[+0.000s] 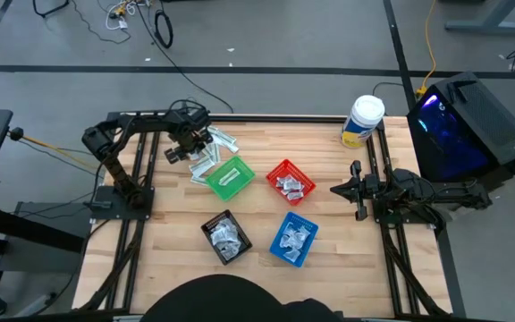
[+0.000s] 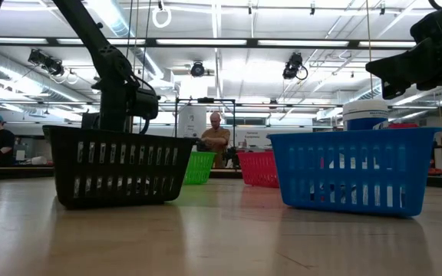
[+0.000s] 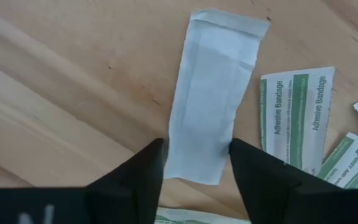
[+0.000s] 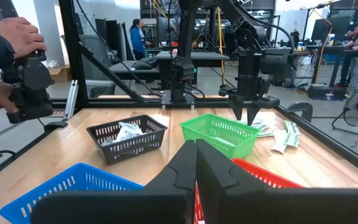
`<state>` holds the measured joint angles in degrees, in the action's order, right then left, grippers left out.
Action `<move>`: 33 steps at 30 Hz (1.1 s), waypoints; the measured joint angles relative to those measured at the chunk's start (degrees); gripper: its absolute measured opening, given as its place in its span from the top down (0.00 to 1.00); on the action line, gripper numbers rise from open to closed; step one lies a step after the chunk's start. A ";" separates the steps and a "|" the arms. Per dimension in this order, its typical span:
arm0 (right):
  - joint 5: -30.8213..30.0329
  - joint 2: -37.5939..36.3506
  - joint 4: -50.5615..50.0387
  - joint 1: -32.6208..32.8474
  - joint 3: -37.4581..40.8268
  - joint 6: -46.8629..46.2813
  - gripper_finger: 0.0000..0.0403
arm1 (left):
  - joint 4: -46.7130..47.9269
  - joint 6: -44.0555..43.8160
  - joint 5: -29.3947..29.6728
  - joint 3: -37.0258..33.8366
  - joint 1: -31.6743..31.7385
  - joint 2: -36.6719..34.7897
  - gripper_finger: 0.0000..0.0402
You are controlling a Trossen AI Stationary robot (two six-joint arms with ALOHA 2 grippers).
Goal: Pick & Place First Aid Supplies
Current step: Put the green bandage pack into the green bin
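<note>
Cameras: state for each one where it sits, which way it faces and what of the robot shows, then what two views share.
High: overhead, straight down; both arms, table.
Low: table height, level; black basket, blue basket near.
Left wrist: down past left gripper straddling a white strip.
Right wrist: across table past shut right gripper.
Shared: green basket shows in high, low and right wrist.
</note>
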<state>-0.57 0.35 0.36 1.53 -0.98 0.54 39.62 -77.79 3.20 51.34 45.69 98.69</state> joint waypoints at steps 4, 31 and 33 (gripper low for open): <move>0.01 0.01 0.00 -0.01 -0.01 0.00 0.97 | -0.07 -0.05 0.20 -0.01 -0.73 0.01 0.61; -0.01 -0.01 0.00 -0.01 -0.01 -0.02 0.97 | -0.26 0.89 1.53 -0.08 -2.23 -0.26 0.69; 0.01 0.01 0.00 0.00 -0.01 0.00 0.97 | -0.25 0.96 1.59 -0.16 -2.36 -0.91 0.69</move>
<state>-0.56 0.36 0.36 1.53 -0.99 0.54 39.37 -76.83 4.79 51.19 43.33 97.79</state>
